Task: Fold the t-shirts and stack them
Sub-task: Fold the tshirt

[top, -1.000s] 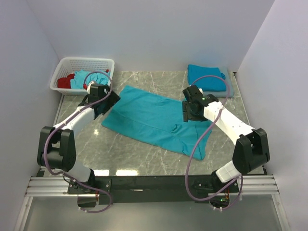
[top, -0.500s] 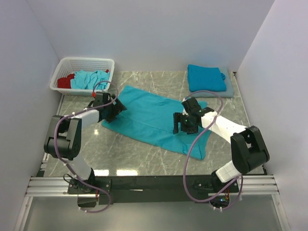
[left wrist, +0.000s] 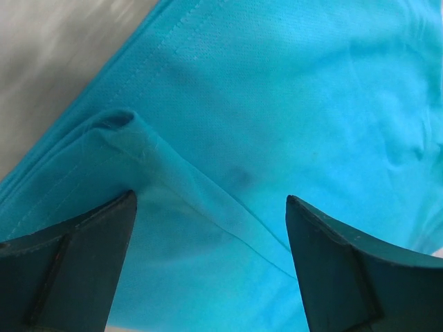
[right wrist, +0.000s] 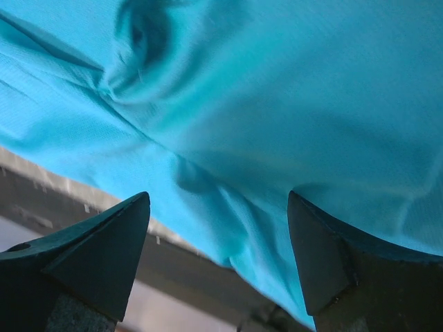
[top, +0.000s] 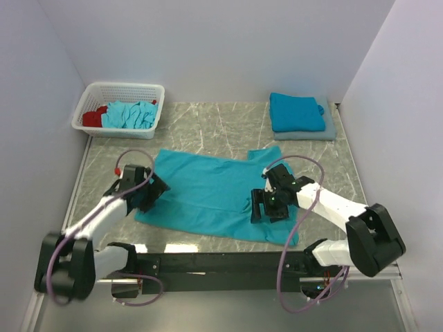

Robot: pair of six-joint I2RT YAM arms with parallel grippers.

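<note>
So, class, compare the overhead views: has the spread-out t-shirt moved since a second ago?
Yes. The spread t-shirt has slid toward the near side, farther from the white basket, which stayed put.

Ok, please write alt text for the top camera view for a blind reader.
A teal t-shirt lies spread on a marble table, with the open left pincer at its left edge and the open right pincer over its right side. Farther back: folded shirts and a white basket.
</note>
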